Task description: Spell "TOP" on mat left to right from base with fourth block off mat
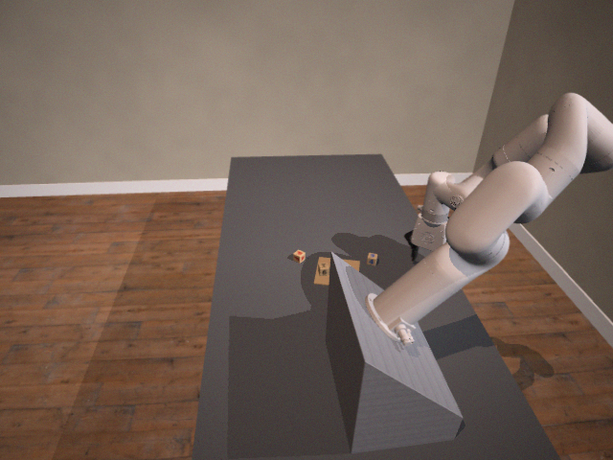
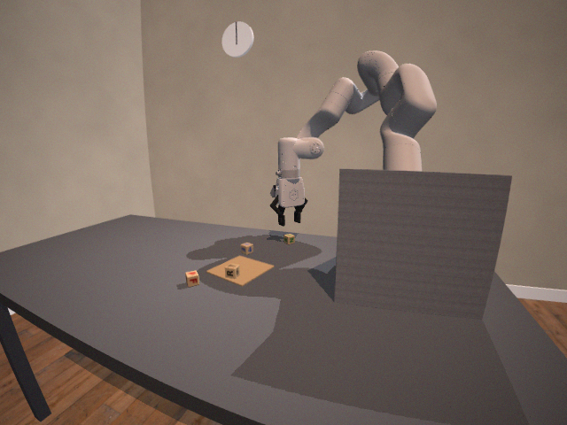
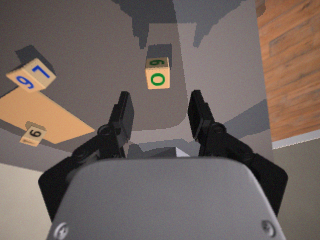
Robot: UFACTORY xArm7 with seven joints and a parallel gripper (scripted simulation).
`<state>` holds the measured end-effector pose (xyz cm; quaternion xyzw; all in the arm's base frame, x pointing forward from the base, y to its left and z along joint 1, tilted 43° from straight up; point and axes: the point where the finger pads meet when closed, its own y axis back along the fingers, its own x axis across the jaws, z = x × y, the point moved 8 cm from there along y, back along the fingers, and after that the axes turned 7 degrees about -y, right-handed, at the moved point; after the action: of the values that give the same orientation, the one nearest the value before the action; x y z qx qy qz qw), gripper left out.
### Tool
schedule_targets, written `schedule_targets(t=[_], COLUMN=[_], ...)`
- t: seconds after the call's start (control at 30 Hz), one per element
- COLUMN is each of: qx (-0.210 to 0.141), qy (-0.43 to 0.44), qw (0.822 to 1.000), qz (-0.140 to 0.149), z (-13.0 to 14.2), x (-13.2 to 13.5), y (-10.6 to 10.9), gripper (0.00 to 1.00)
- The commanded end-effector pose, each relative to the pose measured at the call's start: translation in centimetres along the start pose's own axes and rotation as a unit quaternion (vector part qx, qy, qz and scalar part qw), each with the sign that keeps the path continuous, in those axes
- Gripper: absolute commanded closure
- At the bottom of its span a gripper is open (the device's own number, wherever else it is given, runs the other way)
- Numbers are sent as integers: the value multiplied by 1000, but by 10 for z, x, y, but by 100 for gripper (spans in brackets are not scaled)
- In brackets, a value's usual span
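The gripper [image 1: 414, 252] [image 2: 289, 218] [image 3: 160, 101] hangs above the table [image 1: 297, 197] [image 2: 151, 247] [image 3: 90, 30], jaws spread with nothing between them. The green-lettered block [image 2: 289, 238] [image 3: 158, 73] sits on the table off the mat [image 1: 322, 279] [image 2: 247, 277] [image 3: 65, 120], below the fingers, ahead of their tips and roughly centred between them in the wrist view; the coming descent likely turns on closing that offset.

The big white arm [image 1: 502, 218] [image 2: 341, 98] is bending over, and its gripper [image 1: 415, 255] [image 2: 290, 221] [image 3: 160, 101] is pointing down with its two black fingers [image 2: 281, 216] standing apart, holding nothing.
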<state>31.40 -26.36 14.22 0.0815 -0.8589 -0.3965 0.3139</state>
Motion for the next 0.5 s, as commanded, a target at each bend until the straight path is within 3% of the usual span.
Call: schedule_targets(t=[0.0,0.47], qx=[1,1], qy=[0,0], qw=[1000,1000], qz=[-1,-1], z=[-1,-1], x=[-1,-1], y=[-6,-24], gripper=[31,31])
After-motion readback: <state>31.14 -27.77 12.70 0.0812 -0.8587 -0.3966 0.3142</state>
